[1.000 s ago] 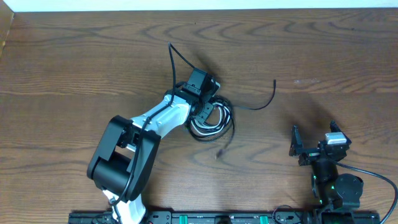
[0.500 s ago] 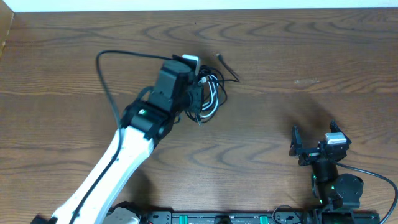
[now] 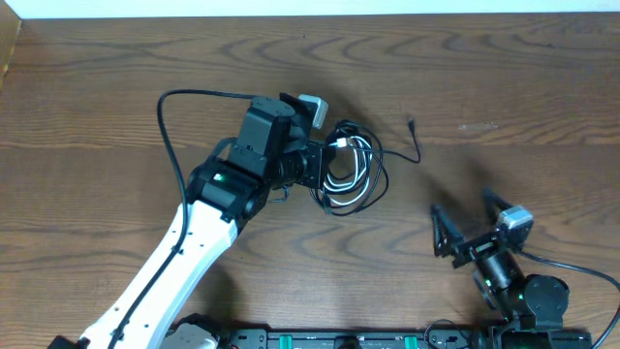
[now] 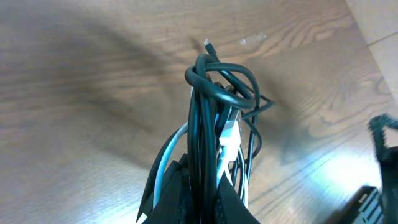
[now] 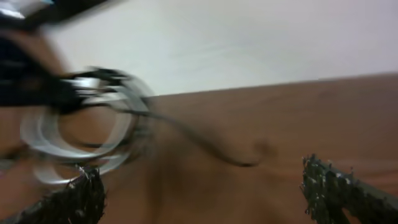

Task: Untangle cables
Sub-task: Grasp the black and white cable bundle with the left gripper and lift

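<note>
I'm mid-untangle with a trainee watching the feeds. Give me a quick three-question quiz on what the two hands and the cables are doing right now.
1. True or false: the right hand is closed on a cable.
2. Multiple choice: the left hand is shut on A) one white cable alone, B) the bundle of black and white cables, C) nothing.
3. Fill in: the free black cable end sticks out in the air on the ___ hand's side of the bundle.

Key: 1 false; it stands open and empty, apart from the bundle. 2 B. 3 right.
</note>
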Robot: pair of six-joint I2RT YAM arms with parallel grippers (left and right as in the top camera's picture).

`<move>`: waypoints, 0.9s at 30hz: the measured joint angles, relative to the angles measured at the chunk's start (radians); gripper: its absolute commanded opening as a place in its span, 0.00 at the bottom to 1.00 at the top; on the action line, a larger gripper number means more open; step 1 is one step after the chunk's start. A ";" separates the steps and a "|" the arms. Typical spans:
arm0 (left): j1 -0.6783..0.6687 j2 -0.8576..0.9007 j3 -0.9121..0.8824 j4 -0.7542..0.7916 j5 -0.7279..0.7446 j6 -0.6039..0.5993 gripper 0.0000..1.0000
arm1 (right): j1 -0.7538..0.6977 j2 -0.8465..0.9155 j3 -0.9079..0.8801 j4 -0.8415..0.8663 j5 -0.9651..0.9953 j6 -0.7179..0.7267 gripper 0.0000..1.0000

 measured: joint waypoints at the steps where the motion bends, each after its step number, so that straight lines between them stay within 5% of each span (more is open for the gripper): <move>1: 0.000 0.006 0.000 0.000 0.011 -0.001 0.08 | 0.000 0.000 0.000 -0.003 -0.046 0.035 0.99; 6: 0.000 0.027 0.000 0.000 0.071 -0.002 0.08 | 0.000 0.000 -0.001 0.006 -0.187 0.158 0.99; 14: 0.000 0.027 0.000 0.012 0.204 -0.002 0.08 | 0.000 0.000 -0.002 0.307 -0.325 0.270 0.99; 24: 0.000 0.027 0.000 0.049 0.365 -0.004 0.08 | 0.000 -0.001 -0.002 0.280 -0.386 0.450 0.99; 25: 0.000 0.027 0.000 0.050 0.373 -0.004 0.08 | 0.000 -0.001 -0.002 0.286 -0.393 0.508 0.97; 27: 0.000 0.027 0.000 0.050 0.381 -0.004 0.08 | 0.000 -0.001 -0.002 0.285 -0.394 0.556 0.73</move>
